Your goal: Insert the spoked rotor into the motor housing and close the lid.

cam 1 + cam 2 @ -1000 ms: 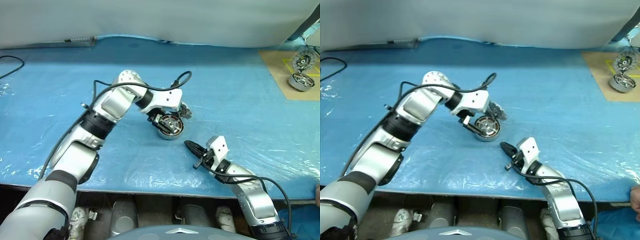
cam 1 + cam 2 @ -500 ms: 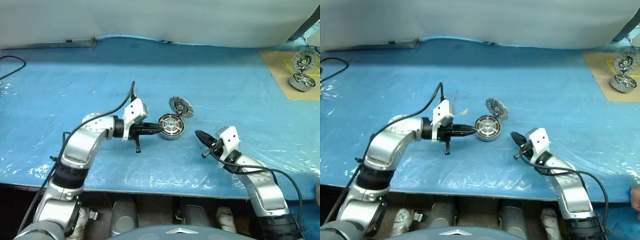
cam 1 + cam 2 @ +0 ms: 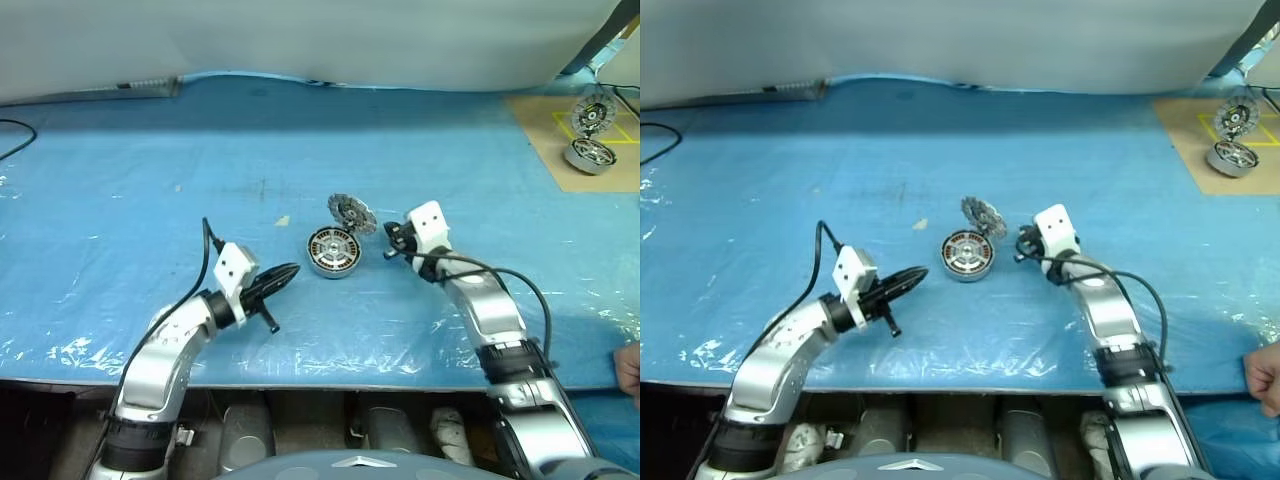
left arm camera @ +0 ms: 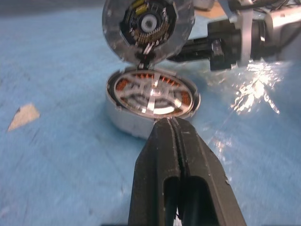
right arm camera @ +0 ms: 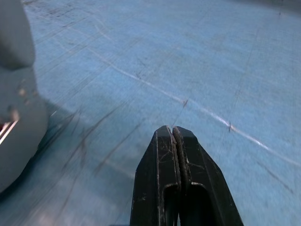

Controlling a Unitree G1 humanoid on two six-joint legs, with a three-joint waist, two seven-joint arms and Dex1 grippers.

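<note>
- Head view: motor housing (image 3: 330, 251) sits mid-table on the blue sheet (image 3: 150, 170), spoked rotor (image 4: 151, 93) seated inside, lid (image 3: 350, 211) hinged up behind it. Left gripper (image 3: 291, 270) closed, empty, near the housing's left. Right gripper (image 3: 386, 236) closed, empty, just right of the lid.
- Left wrist: closed fingertips (image 4: 165, 129) point at the housing.
- Right wrist: closed fingers (image 5: 165, 141) over bare sheet.
</note>
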